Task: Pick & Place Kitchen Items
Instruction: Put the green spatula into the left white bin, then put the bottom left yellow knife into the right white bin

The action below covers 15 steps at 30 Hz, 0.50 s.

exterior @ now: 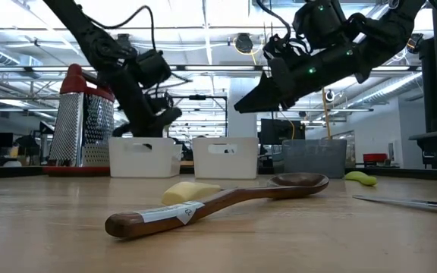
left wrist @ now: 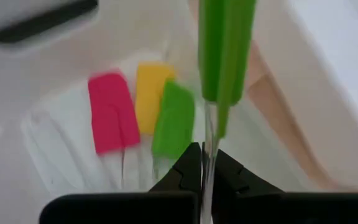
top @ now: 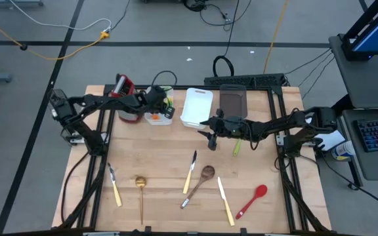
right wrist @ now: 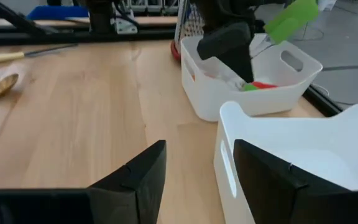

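Note:
My left gripper [top: 157,99] hangs over the small white bin [top: 159,118] at the far left, shut on a green spatula [left wrist: 225,43] with a clear handle. Pink, yellow and green spatulas [left wrist: 138,109] lie in that bin. My right gripper [top: 207,131] hovers open near the larger white bin [top: 197,108] and holds nothing. On the near table lie a wooden spoon [top: 200,182], a gold ladle [top: 140,190], a red spoon [top: 253,200] and three cream-handled knives [top: 190,172]. A small green piece [top: 237,147] lies under my right arm. My left gripper pinches the spatula's clear handle [left wrist: 209,134] between its two fingers. The fingers slant down from the table's left into the small bin. The green blade [right wrist: 291,18] sticks up above the fingers, tilted, and the spatula is not clear of the bin's rim.
A red-topped grater [top: 125,98] stands just left of the small bin. A grey bin [top: 233,101] sits right of the larger white bin. Bare wood [right wrist: 86,106] stretches between the bins and the utensils at the near edge.

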Available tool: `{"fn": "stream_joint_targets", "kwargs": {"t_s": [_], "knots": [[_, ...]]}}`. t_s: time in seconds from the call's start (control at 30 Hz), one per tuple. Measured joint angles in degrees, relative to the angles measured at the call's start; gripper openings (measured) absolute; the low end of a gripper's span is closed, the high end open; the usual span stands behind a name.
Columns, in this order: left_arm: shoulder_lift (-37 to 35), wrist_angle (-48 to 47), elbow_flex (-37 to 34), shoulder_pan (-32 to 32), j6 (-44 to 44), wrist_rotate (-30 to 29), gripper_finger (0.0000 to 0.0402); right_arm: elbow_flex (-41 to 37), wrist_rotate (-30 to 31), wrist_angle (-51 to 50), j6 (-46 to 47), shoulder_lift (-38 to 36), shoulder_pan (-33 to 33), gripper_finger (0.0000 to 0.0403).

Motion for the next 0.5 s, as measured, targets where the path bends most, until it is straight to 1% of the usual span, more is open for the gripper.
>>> {"fn": "stream_joint_targets", "kwargs": {"t_s": [0.13, 0.27, 0.4, 0.5], "knots": [[1.1, -1.2, 0.1, 0.5, -1.3, 0.3, 0.0009, 0.0, 0.0, -2.2, 1.6, 0.0, 0.0, 0.0182], [1.2, -1.5, -0.1, 0.2, -1.2, -1.6, 0.0046, 0.0, 0.0, -4.6, 2.6, 0.0, 0.0, 0.0182], [1.2, -1.6, 0.0, 0.2, -0.8, -1.8, 0.0086, 0.0, 0.0, -5.4, 2.3, 0.0, 0.0, 0.0183], [1.2, -1.4, 0.0, 0.2, -0.2, -1.9, 0.0109, 0.0, 0.0, -5.4, 0.3, 0.0, 0.1, 0.0183]]}}
